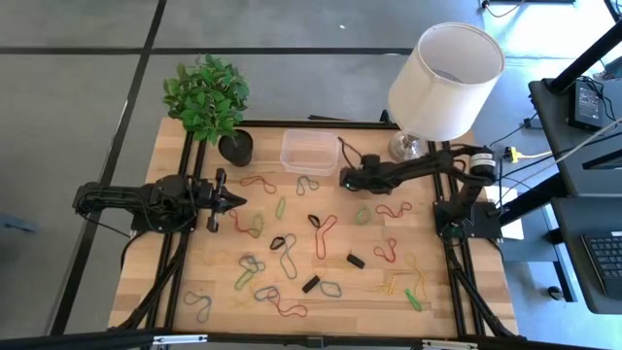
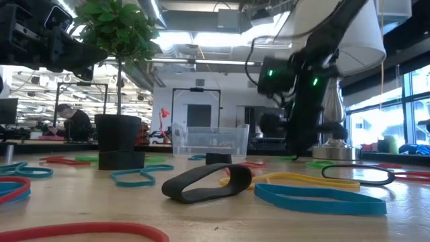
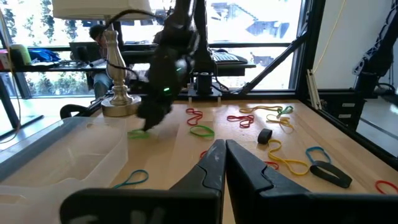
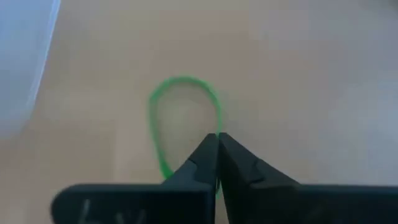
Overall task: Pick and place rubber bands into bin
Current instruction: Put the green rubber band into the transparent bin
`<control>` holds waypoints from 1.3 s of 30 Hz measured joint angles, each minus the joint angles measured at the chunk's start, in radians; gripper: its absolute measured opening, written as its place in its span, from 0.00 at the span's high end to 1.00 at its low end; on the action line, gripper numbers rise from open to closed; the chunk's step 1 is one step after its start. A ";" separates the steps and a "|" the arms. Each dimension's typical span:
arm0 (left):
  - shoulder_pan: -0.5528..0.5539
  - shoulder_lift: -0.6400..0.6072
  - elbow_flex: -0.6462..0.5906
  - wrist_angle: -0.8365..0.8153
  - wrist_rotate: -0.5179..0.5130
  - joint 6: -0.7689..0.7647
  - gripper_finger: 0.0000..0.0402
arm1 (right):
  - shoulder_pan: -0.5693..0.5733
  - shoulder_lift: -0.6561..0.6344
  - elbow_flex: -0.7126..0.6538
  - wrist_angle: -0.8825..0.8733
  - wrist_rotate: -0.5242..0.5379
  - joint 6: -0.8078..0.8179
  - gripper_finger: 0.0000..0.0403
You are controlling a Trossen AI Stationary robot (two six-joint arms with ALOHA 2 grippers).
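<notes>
From the high view I see the tabletop (image 1: 194, 243) strewn with rubber bands (image 1: 292, 248) in many colours, most of them over the middle and the near half. The bin (image 1: 309, 151), clear plastic, sits at the far edge near its middle, between the potted plant (image 1: 209, 97) and the lamp (image 1: 442, 83). My right end effector (image 1: 344, 179) is just beside the bin's right near corner, low over the wood. My left end effector (image 1: 239, 201) waits over the left part of the tabletop, tips pressed together, holding nothing.

In the low view the bin (image 2: 211, 142) stands on the far side behind a black band (image 2: 208, 183) and a blue one (image 2: 316, 198); the right arm (image 2: 302, 87) reaches down just to its right.

Through the left wrist view I see that arm's fingers (image 3: 214, 168) closed on each other, with the right arm (image 3: 168, 68) down by a green band (image 3: 138, 134) near the lamp base (image 3: 118, 106).

Through the right wrist view the fingers (image 4: 205, 162) are pressed together, their tips at the near end of a green band (image 4: 180, 118) lying flat on the wood. I cannot tell whether they pinch it.
</notes>
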 joint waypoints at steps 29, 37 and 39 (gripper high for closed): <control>0.000 0.000 0.000 0.000 0.000 0.000 0.98 | 0.023 0.364 1.188 -0.438 0.148 -0.424 1.00; 0.000 0.000 0.000 0.000 0.000 0.000 0.98 | -0.077 0.521 1.245 -0.499 -0.070 -0.374 1.00; 0.000 0.000 0.000 0.000 0.000 0.000 0.98 | -0.089 0.547 1.245 -0.516 -0.099 -0.366 1.00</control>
